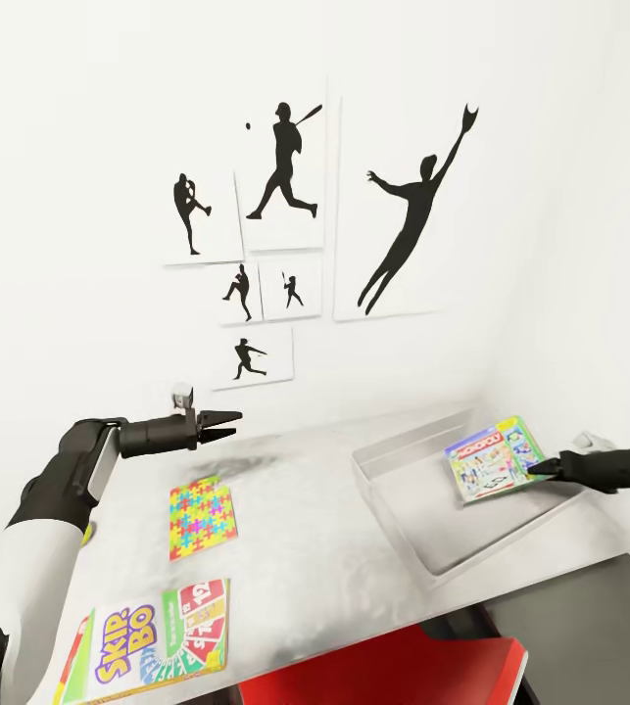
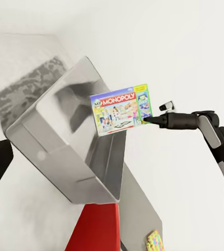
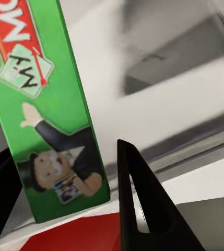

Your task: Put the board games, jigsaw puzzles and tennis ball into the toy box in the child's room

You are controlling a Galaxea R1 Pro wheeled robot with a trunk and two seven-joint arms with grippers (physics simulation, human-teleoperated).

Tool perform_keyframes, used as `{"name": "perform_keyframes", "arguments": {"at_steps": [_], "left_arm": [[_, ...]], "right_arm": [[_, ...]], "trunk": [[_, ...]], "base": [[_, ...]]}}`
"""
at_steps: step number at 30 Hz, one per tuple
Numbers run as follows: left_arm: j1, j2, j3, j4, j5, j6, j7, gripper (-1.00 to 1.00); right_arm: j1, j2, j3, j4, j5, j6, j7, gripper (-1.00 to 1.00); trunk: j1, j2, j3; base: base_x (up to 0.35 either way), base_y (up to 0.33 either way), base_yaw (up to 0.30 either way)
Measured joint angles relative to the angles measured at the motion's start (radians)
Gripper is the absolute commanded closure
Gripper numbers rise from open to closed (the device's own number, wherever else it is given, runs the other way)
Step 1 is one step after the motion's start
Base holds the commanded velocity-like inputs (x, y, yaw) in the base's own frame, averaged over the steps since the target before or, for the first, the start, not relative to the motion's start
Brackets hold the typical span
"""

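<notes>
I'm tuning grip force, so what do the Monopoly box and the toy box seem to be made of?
The Monopoly box looks like printed cardboard with a slight gloss: flat faces, sharp edges and full-colour artwork. The toy box looks like smooth light grey plastic with a thick rim, though its sheen in the left wrist view could pass for metal.

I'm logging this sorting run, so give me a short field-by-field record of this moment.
right gripper: shut on Monopoly box by its edge, over the toy box
left gripper: empty, above the table
jigsaw puzzle: flat on table
Skip-Bo box: at table's near edge
toy box contents: none visible
</notes>
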Motion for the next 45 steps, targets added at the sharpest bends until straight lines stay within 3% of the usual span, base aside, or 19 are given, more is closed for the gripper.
{"name": "perform_keyframes", "arguments": {"at_steps": [8,13,21,35,38,40,45], "left_arm": [[-0.001,-0.001,0.000,-0.003,0.000,0.000,0.000,-1.00],[-0.003,-0.001,0.000,-0.004,0.000,0.000,0.000,-1.00],[-0.003,-0.001,0.000,-0.004,0.000,0.000,0.000,-1.00],[-0.003,0.001,0.000,-0.004,0.000,0.000,-0.001,-1.00],[-0.003,0.001,0.000,-0.005,0.000,0.000,-0.001,-1.00],[-0.004,0.001,0.000,-0.005,0.000,0.000,-0.001,-1.00],[-0.007,0.001,0.000,-0.005,0.001,0.000,-0.003,-1.00]], "right_arm": [[-0.070,-0.004,-0.002,-0.006,-0.008,0.001,0.003,1.00],[-0.126,0.001,-0.001,0.043,-0.004,0.001,0.048,1.00],[-0.141,0.005,0.004,0.064,0.001,0.001,0.093,1.00],[-0.142,0.013,0.009,0.066,0.005,0.001,0.103,1.00],[-0.142,0.013,0.039,0.067,0.019,0.000,0.101,1.00],[-0.142,0.012,0.080,0.068,0.029,0.001,0.101,1.00],[-0.142,0.009,0.107,0.073,0.033,0.001,0.101,1.00]], "trunk": [[0.000,0.000,0.000],[0.000,0.000,0.000],[0.000,0.000,0.000],[0.000,0.000,-0.008],[0.000,0.000,-0.013],[0.000,0.000,-0.016],[0.000,0.000,-0.024]], "base": [[0.000,0.000,0.000],[0.000,0.000,0.000],[0.000,0.000,0.000],[0.000,0.000,0.000],[0.000,0.000,0.000],[0.000,0.000,0.000],[0.000,0.000,0.000]]}}
